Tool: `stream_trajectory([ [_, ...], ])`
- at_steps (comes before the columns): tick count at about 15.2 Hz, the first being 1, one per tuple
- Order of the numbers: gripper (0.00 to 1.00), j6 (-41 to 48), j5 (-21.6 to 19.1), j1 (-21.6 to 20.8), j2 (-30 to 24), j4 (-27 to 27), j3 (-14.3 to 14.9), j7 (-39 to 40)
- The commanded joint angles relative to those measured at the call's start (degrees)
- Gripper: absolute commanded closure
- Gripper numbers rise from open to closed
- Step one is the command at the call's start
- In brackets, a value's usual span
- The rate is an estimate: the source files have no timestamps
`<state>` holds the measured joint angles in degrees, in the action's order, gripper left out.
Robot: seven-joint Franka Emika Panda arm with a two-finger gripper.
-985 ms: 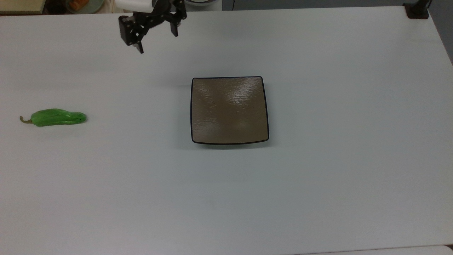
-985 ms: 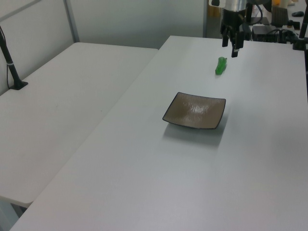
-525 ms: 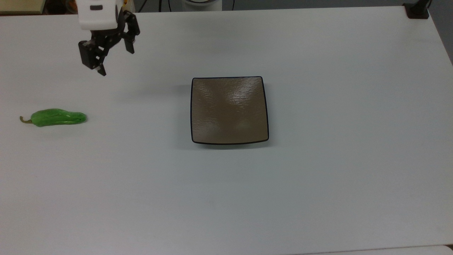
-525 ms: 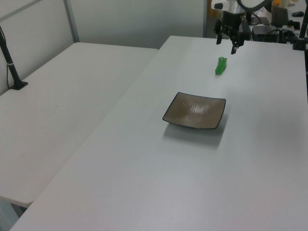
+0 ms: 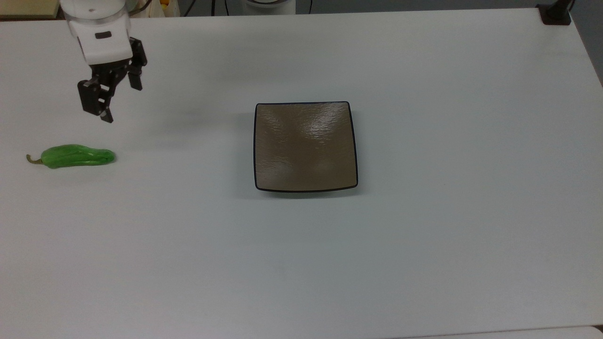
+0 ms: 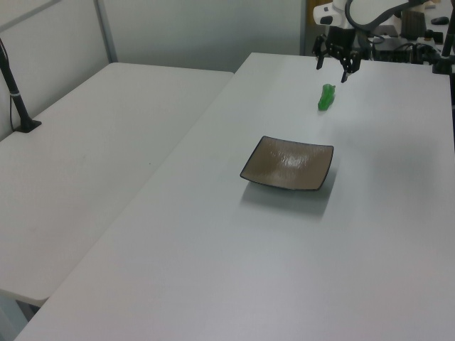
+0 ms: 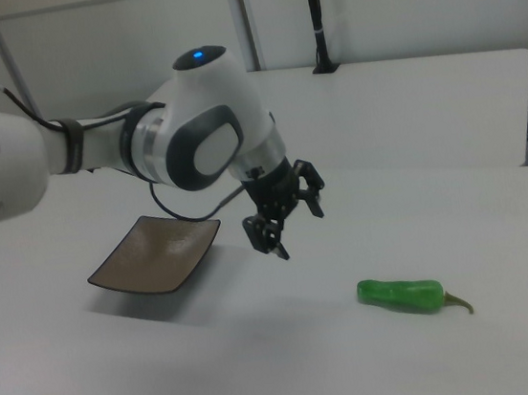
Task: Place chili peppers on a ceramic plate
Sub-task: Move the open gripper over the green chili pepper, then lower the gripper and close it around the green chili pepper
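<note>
Moving across the table, the gripper (image 5: pixel 114 100) has come nearer to the chili pepper (image 5: pixel 76 156) lying below-left of it in the top view, fingers spread and empty. The ceramic plate (image 5: pixel 305 146) sits near the centre. A misaligned descent could push the glossy pepper away.

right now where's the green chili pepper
The green chili pepper lies on the white table at the top view's far left, well apart from the brown square plate, just below the open gripper.

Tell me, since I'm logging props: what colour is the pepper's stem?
Brownish, on the glossy green chili pepper; the top view shows it best.
</note>
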<state>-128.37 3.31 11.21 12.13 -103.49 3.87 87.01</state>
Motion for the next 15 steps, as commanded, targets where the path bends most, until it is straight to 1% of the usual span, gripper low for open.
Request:
stream_trajectory([
  [1,0.0,-5.6,0.7,2.9,3.3,1.0,0.1,6.4],
  [3,0.0,-7.6,0.8,3.9,5.2,2.1,0.1,6.4],
  [5,0.0,-7.8,2.1,4.4,7.6,3.9,0.2,6.2],
  [8,0.0,-7.9,3.2,5.6,9.6,4.3,0.4,6.3],
  [12,0.0,-11.4,3.4,6.3,14.8,7.3,0.5,6.3],
  [15,0.0,-14.4,4.7,7.1,16.5,7.7,0.6,6.4],
])
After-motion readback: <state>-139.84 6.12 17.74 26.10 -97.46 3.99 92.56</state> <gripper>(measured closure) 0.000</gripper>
